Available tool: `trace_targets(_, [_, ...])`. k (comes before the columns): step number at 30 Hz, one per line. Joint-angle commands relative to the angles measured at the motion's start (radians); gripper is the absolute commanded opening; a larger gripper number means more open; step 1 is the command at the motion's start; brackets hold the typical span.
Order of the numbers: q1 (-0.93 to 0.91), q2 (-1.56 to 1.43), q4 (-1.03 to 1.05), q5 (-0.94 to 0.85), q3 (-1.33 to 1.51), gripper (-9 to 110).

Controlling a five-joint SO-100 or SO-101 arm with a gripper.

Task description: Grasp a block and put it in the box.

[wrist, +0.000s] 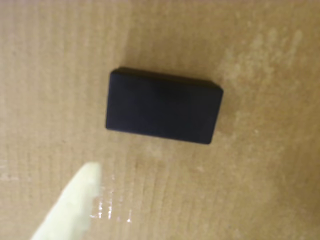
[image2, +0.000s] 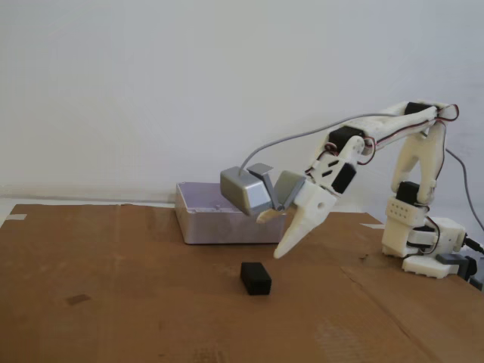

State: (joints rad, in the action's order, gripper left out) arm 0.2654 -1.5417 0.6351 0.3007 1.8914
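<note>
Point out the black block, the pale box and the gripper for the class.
block (image2: 255, 278): fixed view, on its front face.
box (image2: 203, 224): fixed view, on its front wall.
gripper (image2: 281, 240): fixed view, between the long pale finger and the short one.

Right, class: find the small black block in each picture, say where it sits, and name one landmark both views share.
Wrist view: the block lies just above centre, flat on the cardboard, above the pale fingertip.
Fixed view: the block lies just below centre on the cardboard, in front of the box, under the hand.
Shared landmark: that pale pointed fingertip.
</note>
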Motion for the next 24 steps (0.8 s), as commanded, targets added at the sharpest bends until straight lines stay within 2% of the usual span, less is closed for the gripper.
trace_targets(1, [0.031,-0.029,-0.075,0.011,-0.143,60])
trace_targets(24, [0.074,0.021,-0.086,0.006,-0.143,61])
